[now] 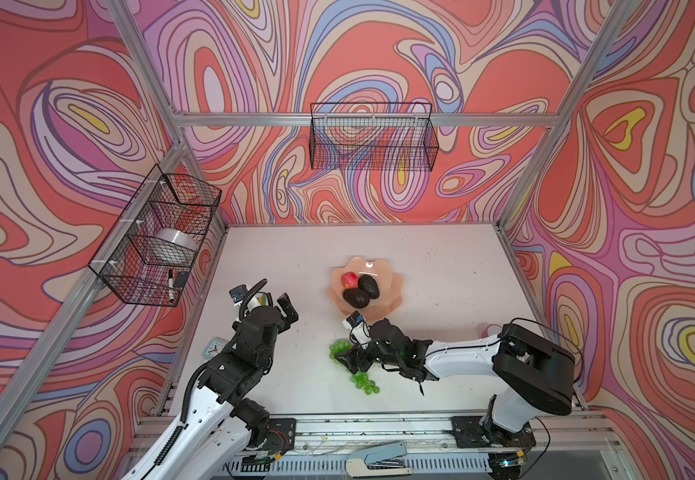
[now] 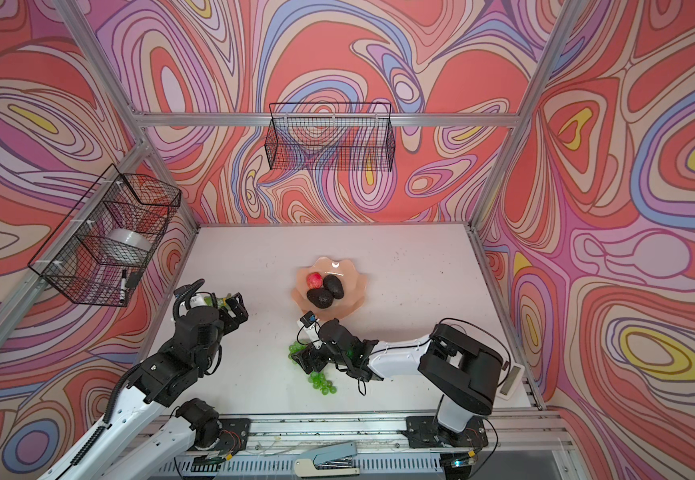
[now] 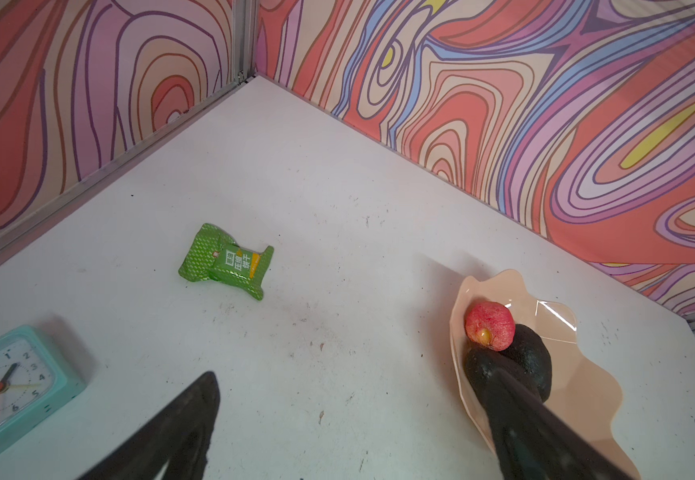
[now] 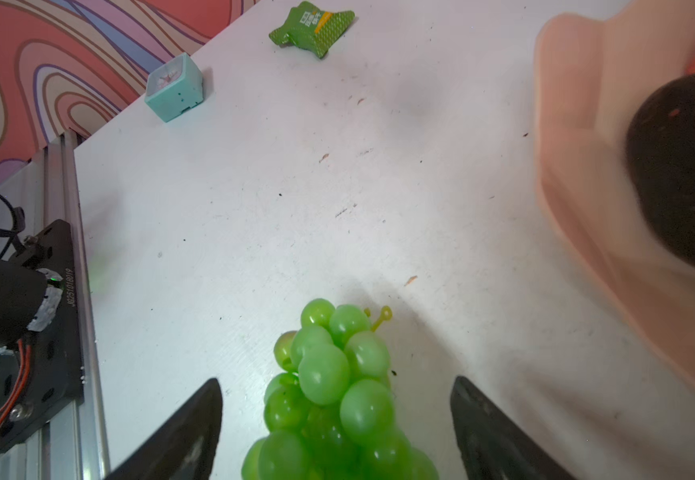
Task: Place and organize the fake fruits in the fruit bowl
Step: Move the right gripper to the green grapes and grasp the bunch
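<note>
At the left, near the clock [image 1: 213, 347] and the packet [image 3: 226, 261], the left gripper [image 1: 289, 308] hangs over the table [image 1: 441, 266] with its fingers spread wide and nothing between them. Toward the middle the grapes [image 4: 329, 390] lie on the table, and the right gripper [image 4: 335, 386] stands over the bunch with its fingers [image 4: 196, 415] spread, one on each side, a gap showing between each finger and the grapes. Just beyond, the bowl [image 1: 391, 291] holds the apple [image 1: 349, 280] and two avocados [image 1: 368, 286], all touching.
</note>
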### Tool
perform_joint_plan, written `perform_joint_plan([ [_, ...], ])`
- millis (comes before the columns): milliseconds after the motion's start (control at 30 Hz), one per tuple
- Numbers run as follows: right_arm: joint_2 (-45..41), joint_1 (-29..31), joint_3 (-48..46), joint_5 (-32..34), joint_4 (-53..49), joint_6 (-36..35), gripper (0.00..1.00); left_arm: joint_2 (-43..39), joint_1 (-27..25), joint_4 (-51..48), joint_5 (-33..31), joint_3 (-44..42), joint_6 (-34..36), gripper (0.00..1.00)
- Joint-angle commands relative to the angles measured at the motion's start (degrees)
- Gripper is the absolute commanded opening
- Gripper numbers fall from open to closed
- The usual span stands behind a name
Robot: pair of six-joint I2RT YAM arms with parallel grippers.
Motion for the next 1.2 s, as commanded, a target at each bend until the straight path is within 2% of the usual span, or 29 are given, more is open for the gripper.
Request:
perform_joint_plan([
  [0, 1.56, 0.26, 2.42, -1.26, 1.40, -0.02, 0.88, -0.72, 0.52, -1.31, -0.58, -0.14, -0.76, 1.00],
  [300, 4.24, 0.33, 6.92, 0.17, -5.44, -0.04, 0.87, -1.68, 0.54, -2.02, -0.77, -0.60, -1.22, 1.00],
  [467, 4.42, 0.38, 8.61, 0.20, -12.46, -0.92, 0.87, -2.51, 0.54, -2.01, -1.12, -1.02, -1.03, 1.00],
  [867, 10.47, 0.27, 12.63, -1.40, -15.65, -1.22, 0.83, -4.25, 0.54, -2.91, -2.25, -2.00, -0.94, 1.00],
  [1000, 10.86, 0.22, 12.91, -1.89, -15.83, -1.30, 0.78, -4.80, 0.53, -2.63, -2.43, -2.54, -1.24, 1.00],
  [1167, 10.75, 0.21, 13.23, -1.73, -16.00, -1.36, 0.56, -4.42, 0.46, -2.56, -2.47, -2.61, -1.22, 1.00],
])
